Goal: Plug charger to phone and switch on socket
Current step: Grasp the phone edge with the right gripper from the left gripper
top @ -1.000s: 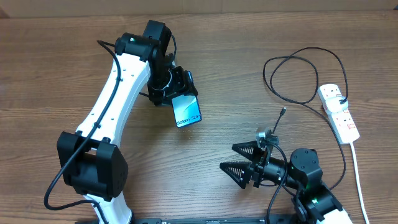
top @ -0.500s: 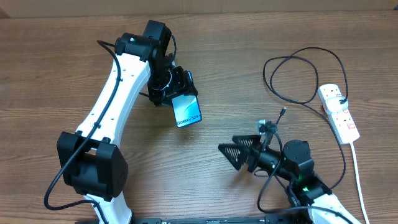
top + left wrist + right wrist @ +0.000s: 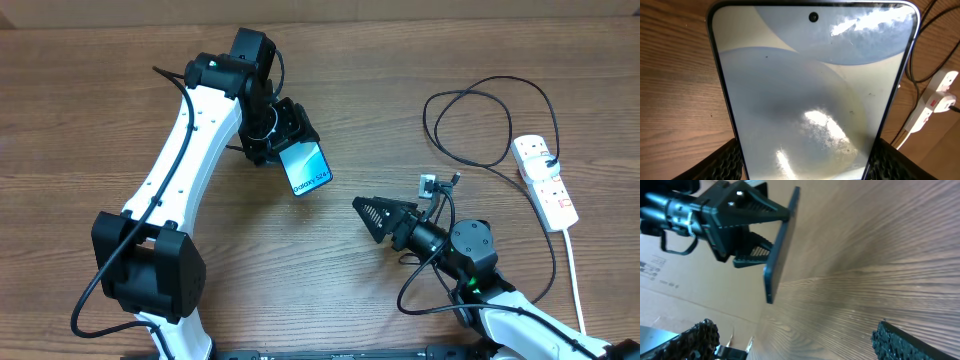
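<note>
Table: wood grain; carried everything except the phone.
Left arm: white, reached over the far-left part of the table, wrist turned toward the centre.
Socket: white strip at the right edge, thick white cord trailing toward the near side. Well apart from both grippers.
Charger: thin black cable in one wide loop just left of the socket, its other end running to the strip.
Phone: lifted off the table, screen tilted upward. Long axis slanted from the left gripper toward the right gripper. It filled the left wrist view, punch-hole lens at the free end, and showed edge-on from the right wrist. Port not visible.
Left gripper: pinched on the phone's far end, pads on its long edges.
Right gripper: spread wide, nothing between. Fingers sat at opposite edges of its own view. Tips pointed left, at the phone.
Connector: lay on the table just right of the right wrist, behind its fingertips. Right arm plainly nearer. Judged it would have to swing round to its right for the pick, with the phone on the opposite side.
Red switch: too small to read as on or off.
</note>
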